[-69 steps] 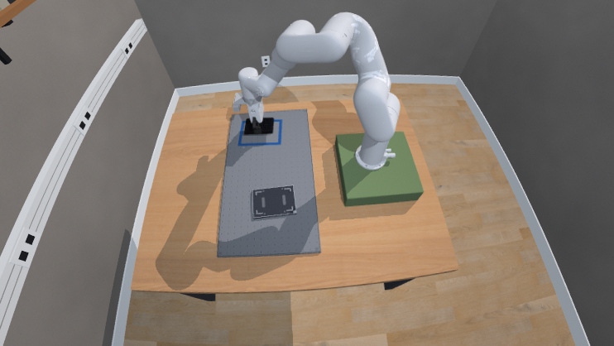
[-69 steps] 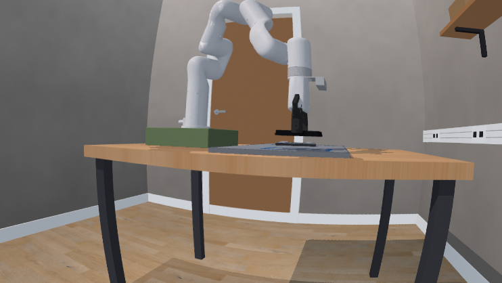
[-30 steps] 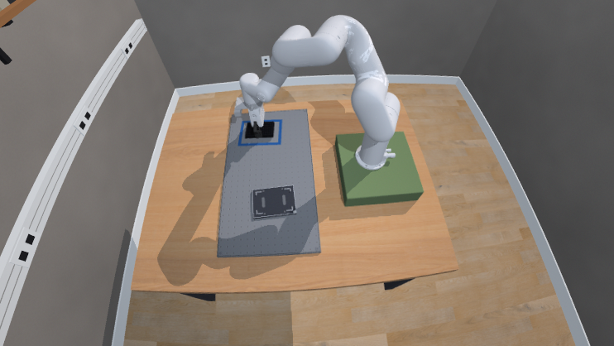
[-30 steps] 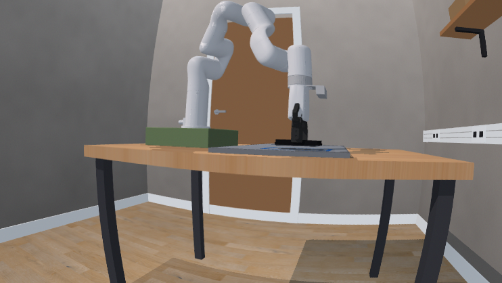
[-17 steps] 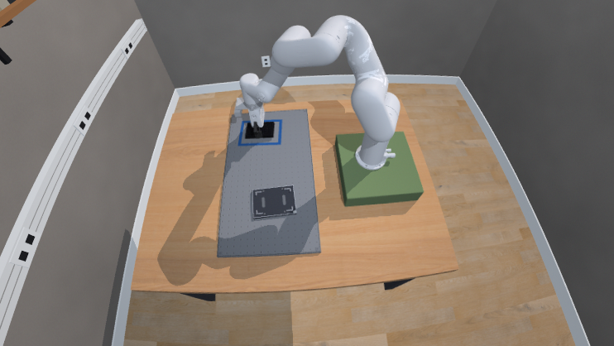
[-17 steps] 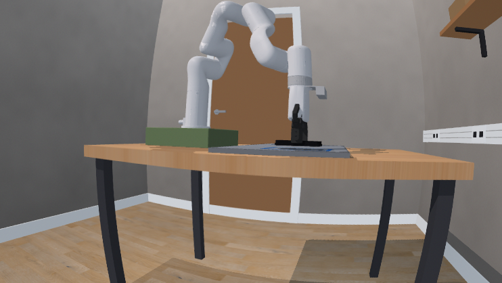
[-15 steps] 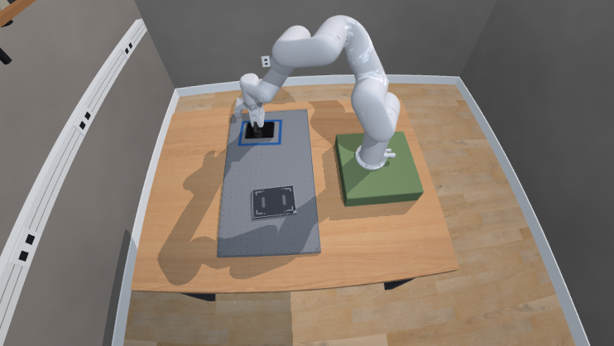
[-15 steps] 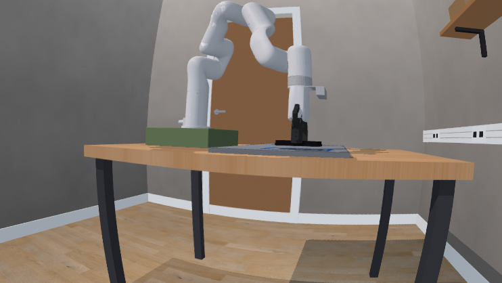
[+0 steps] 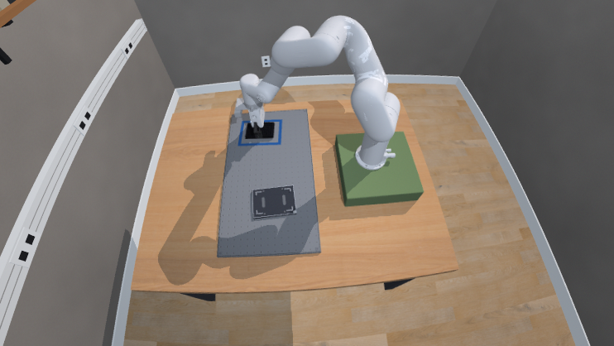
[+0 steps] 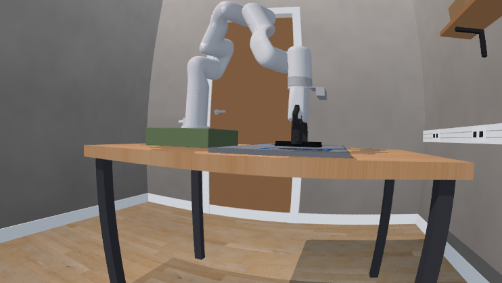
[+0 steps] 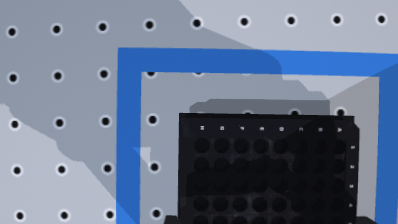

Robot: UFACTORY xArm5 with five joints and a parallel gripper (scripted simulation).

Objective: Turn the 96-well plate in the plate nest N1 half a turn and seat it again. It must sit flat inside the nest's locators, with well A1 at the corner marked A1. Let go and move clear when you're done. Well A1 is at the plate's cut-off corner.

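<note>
At the table's [image 9: 189, 266] far left, the hand [image 10: 298, 135] stands clamped on the black well plate [image 9: 266, 130] inside a blue frame [image 9: 279, 132]. A low dark nest [image 9: 273, 201] occupies mid-table; the green pedestal [image 9: 399, 189] blocks the right side.
</note>
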